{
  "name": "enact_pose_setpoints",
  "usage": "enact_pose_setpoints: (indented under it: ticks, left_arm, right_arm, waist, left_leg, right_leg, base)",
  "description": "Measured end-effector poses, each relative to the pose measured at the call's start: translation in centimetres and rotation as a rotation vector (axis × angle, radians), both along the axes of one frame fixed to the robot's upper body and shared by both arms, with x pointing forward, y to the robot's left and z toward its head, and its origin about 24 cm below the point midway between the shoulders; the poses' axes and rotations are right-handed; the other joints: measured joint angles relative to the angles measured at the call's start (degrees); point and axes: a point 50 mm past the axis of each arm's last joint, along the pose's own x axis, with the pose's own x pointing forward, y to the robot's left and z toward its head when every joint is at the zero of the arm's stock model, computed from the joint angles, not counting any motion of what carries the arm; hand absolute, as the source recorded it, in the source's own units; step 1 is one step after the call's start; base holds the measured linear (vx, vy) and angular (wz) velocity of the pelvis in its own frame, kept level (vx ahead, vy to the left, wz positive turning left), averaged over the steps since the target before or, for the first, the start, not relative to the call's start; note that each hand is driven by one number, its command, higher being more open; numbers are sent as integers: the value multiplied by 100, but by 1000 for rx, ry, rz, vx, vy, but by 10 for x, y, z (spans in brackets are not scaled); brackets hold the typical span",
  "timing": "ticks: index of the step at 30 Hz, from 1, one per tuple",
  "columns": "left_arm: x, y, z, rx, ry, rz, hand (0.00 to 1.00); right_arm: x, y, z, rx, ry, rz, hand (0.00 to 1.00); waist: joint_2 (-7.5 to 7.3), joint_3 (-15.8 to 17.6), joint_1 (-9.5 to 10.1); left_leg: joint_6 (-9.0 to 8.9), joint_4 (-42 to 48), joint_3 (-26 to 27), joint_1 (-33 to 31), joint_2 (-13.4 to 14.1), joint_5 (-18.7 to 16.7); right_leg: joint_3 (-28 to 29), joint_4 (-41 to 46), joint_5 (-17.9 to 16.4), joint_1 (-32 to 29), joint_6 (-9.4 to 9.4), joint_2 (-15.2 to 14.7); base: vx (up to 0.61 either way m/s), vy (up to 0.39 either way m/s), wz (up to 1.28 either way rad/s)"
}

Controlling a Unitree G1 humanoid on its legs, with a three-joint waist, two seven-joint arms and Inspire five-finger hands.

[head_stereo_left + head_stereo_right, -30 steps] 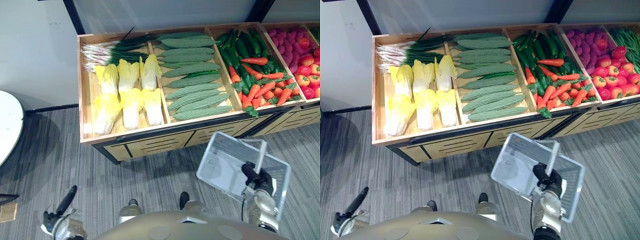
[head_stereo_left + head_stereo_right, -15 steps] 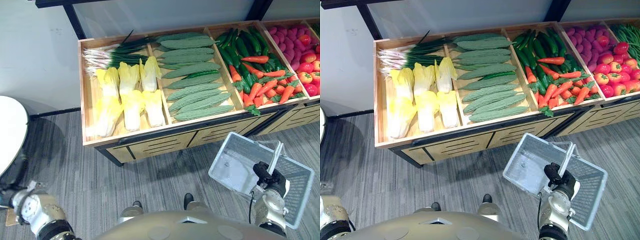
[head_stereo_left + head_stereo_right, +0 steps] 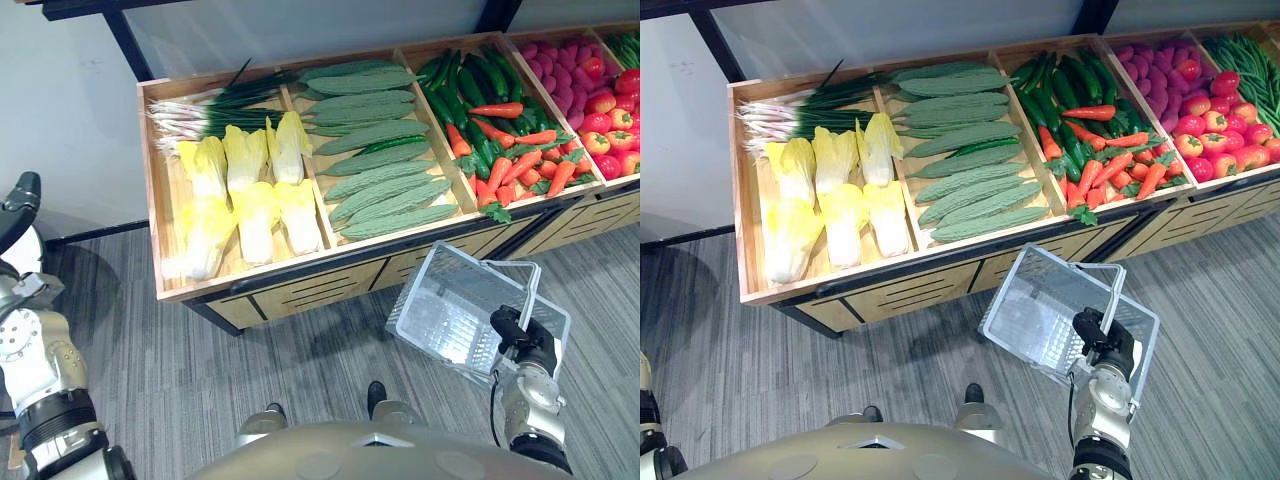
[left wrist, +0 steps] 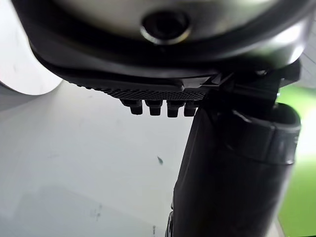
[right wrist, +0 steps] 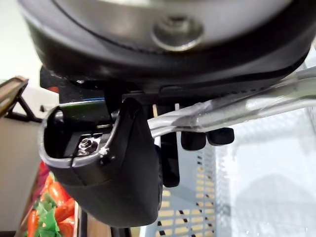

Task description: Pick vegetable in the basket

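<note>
Right hand [image 3: 525, 340] is in front of the wooden stand [image 3: 152, 190], below its carrot section. Its fingers [image 5: 207, 138] curl round the basket handle [image 5: 247, 106], thumb [image 5: 106, 168] closed under it. The basket [image 3: 445, 305] is clear mesh and hangs tilted in front of the stand, its near rim by the hand and its far rim close to the stand's lower front panels. Nothing shows inside it.

Left hand [image 3: 18, 198] is raised off the stand's left end, by the white wall [image 3: 70, 110]. Its fingers [image 4: 160, 107] sit side by side in a row, thumb [image 4: 232, 173] apart from them, nothing held.

Vegetables all lie in the stand. Leftmost section has spring onions [image 3: 215, 105] at the back and 6 pale cabbages [image 3: 245, 190] in front. The next section holds bumpy green gourds [image 3: 375, 150]. The next has cucumbers [image 3: 470, 75] at the back and carrots [image 3: 515, 165] in front. The section after that has pink radishes at the back and tomatoes in front, and green beans [image 3: 1250, 70] sit at the stand's far right.
</note>
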Motion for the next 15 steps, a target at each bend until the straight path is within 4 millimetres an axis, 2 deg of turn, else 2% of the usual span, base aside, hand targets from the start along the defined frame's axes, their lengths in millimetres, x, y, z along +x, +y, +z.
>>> enact_pose_setpoints:
  ticks: [5, 8, 15]
  left_arm:
    - [6, -5, -3, -5, 17, -29, 100]
    - [19, -11, -2, -17, 7, -55, 100]
    - [33, -24, -12, -32, 47, -115, 100]
  right_arm:
    - [10, 4, 8, -24, -32, 52, 0]
    - [14, 7, 11, -31, -40, 77, 0]
    - [16, 16, 8, -27, -27, 131, 0]
  waist:
    - [-4, 4, -56]
    - [-18, 12, -87]
    - [-20, 27, -127]
  left_leg:
    - [15, 1, 79, -1, -3, -25]
    - [17, 2, 79, 1, -3, -26]
    - [14, 2, 93, 8, -1, -31]
  right_leg:
    - [133, 14, 1, -84, 0, 12]
    - [137, 17, 1, -85, 0, 12]
    - [154, 16, 2, -90, -1, 14]
  base:
    - [-1, -2, -13]
    - [0, 0, 0]
    - [0, 0, 0]
